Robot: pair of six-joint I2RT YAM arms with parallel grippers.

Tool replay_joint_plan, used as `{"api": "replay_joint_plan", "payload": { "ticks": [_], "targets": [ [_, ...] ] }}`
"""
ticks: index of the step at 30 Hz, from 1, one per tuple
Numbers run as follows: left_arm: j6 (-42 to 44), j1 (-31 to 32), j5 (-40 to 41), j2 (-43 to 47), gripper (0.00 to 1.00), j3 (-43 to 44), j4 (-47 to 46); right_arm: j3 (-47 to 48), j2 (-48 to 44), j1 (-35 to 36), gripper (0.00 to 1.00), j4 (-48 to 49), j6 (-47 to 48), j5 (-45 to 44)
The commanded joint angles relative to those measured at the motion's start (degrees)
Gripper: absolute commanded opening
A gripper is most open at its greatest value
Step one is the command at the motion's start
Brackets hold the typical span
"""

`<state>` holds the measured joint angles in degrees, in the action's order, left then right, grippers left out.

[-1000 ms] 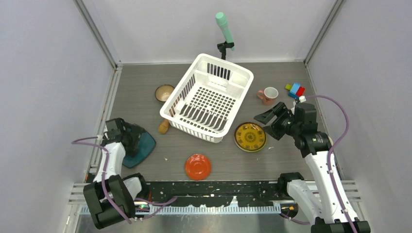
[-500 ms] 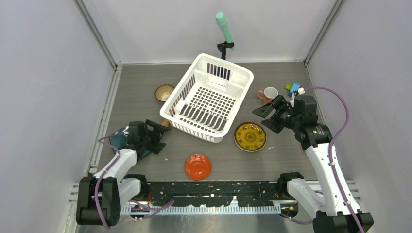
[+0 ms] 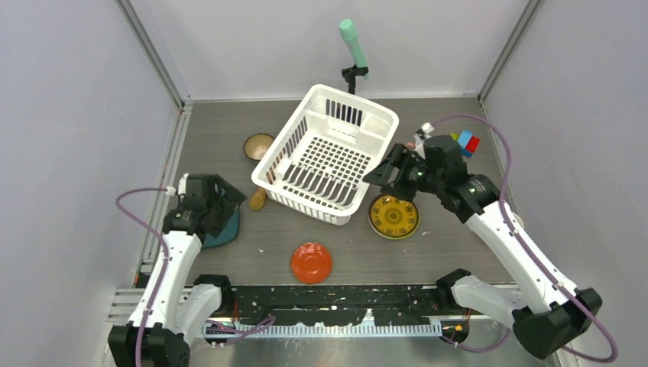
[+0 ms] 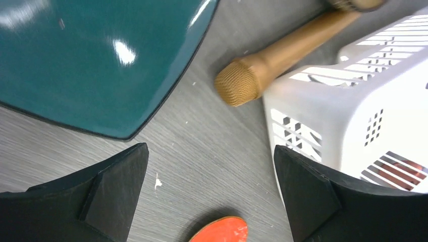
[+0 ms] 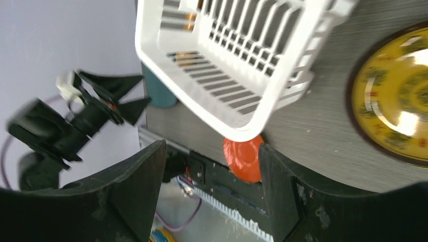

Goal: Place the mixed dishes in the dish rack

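My left gripper (image 4: 210, 147) has swung back to the teal plate's (image 4: 91, 60) edge, jaws spread and empty. My right gripper (image 3: 386, 170), also spread and empty, has moved in above the yellow plate (image 3: 393, 216). The rack (image 3: 367, 107) holds no dishes yet.

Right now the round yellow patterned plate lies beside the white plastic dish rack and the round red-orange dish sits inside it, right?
No. The top external view shows the red-orange dish on the table in front of the white dish rack, not inside it. The yellow patterned plate does lie beside the rack.
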<state>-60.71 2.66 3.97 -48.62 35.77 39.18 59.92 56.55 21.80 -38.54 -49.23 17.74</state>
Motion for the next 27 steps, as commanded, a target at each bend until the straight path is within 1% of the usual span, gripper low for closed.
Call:
{"api": "replay_joint_plan", "payload": {
  "ticks": [1, 2, 3, 4, 5, 6, 7, 8, 9, 10, 11, 13, 15, 17, 19, 21, 23, 27],
  "targets": [
    [14.82, -0.02, 9.31, 1.14, 1.0, 12.39, 13.56, 4.9, 4.4, 10.05, 0.73, 6.56, -0.96, -6.37],
    [16.27, -0.05, 12.62, 1.39, 1.0, 14.16, 15.15, 5.14, 5.04, 13.65, 0.72, 9.21, -2.32, -8.59],
    [17.76, -0.07, 17.83, 1.74, 1.0, 15.36, 15.78, 5.81, 6.5, 15.52, 0.72, 10.43, -3.04, -10.13],
    [19.04, -0.35, 21.03, 1.8, 1.0, 15.68, 15.37, 6.34, 7.45, 19.5, 0.72, 12.29, -4.4, -13.31],
    [20.3, -1.3, 23.46, 1.44, 1.0, 15.69, 14.56, 7.51, 9.59, 21.39, 0.71, 13.11, -5.46, -15.13],
    [21.21, -3.93, 24.21, 0.35, 1.0, 15.8, 13.9, 8.25, 11.95, 25.47, 0.71, 14.26, -5.93, -19.61],
    [22.11, -6.81, 23.45, -1.01, 1.0, 15.78, 12.84, 9.86, 13.34, 29.48, 0.71, 14.76, -6.53, -21.53],
    [22.99, -10.65, 21.3, -2.55, 1.0, 15.49, 11.54, 10.65, 16.13, 31.26, 0.71, 15.68, -6.64, -24.86],
    [23.86, -15.15, 18.2, -3.92, 1.0, 14.96, 9.76, 12.3, 17.76, 34.82, 0.71, 15.95, -7.01, -26.44],
    [24.39, -19.84, 14.42, -5.47, 1.0, 14.35, 7.03, 13.06, 21.0, 36.48, 0.71, 16.2, -7.54, -29.65],
    [24.67, -24.24, 11.89, -7.33, 1.0, 13.55, 5.11, 14.22, 22.61, 39.33, 0.71, 16.6, -8.42, -30.72],
    [24.51, -28.99, 9.95, -10.57, 1.0, 13.68, 2.85, 15.86, 27.26, 42.91, 0.7, 18.75, -9.74, -32.18],
    [24.58, -33.5, 6.06, -13.24, 0.99, 13.24, -0.86, 17.44, 31.2, 45.14, 0.69, 20.32, -10.58, -32.07],
    [24.63, -39.65, -2.85, -15.55, 0.99, 12.76, -4.34, 17.89, 33.37, 46.56, 0.69, 23.04, -10.58, -30.32],
    [24.33, -42.76, -3.69, -18.12, 0.99, 12.95, -5.88, 17.68, 33.86, 47.03, 0.69, 24.38, -10.02, -28.79],
    [24.25, -43.92, -3.75, -21.07, 0.99, 13.53, -6.27, 17.28, 32.93, 47.07, 0.69, 24.48, -8.38, -28.3],
    [22.66, -44.45, -5.47, -24.04, 0.99, 13.71, -6.17, 16.68, 31.4, 47.1, 0.7, 24.34, -6.54, -28.66],
    [19.23, -45.25, -5.31, -30.63, 0.99, 13.76, -4.62, 14.65, 27.72, 47.08, 0.71, 24.38, -4.88, -30.44]
  ]
}}
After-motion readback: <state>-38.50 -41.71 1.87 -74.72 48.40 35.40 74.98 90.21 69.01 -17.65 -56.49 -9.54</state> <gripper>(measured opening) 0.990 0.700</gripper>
